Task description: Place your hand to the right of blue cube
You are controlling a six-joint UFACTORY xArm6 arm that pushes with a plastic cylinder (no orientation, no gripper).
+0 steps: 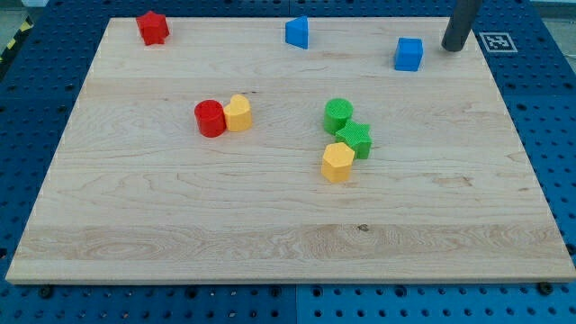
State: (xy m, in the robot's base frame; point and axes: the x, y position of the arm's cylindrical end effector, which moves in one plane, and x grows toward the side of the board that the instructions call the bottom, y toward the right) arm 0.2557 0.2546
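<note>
The blue cube sits near the view's top right of the wooden board. My tip is the lower end of the dark rod, touching the board just to the right of the blue cube, a small gap apart from it. A second blue block, wedge-shaped, lies at the top middle.
A red star block is at the top left. A red cylinder touches a yellow block at centre left. A green cylinder, a green star and a yellow hexagonal block cluster at centre. A marker tag lies off the board's top right.
</note>
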